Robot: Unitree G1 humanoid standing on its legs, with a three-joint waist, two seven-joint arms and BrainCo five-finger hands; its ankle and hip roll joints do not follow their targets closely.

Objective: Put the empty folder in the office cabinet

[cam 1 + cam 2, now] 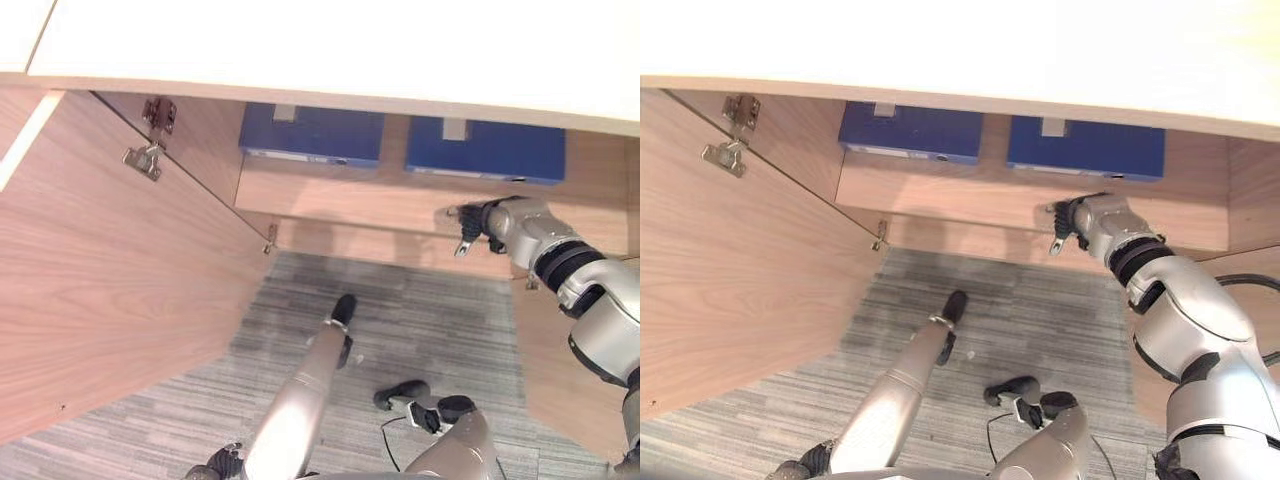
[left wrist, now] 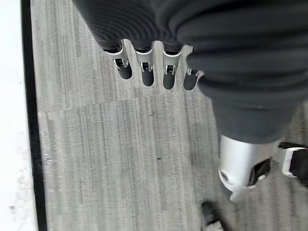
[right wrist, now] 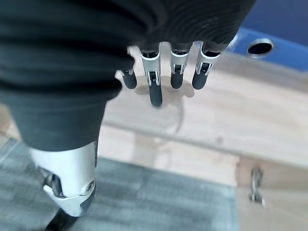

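Two blue folders lie flat on cabinet shelf (image 1: 340, 195), side by side: left folder (image 1: 312, 133), right folder (image 1: 486, 149). Long axes run across shelf; spines with ring holes face out toward open front. Cabinet door (image 1: 110, 270) stands open at left. Right hand (image 1: 478, 221) reaches out over shelf's front edge just below right folder, fingers (image 3: 155, 86) extended, slightly spread, holding nothing. Left hand (image 1: 344, 309) hangs low over grey carpet (image 1: 420, 320), fingers (image 2: 144, 65) straight, empty.
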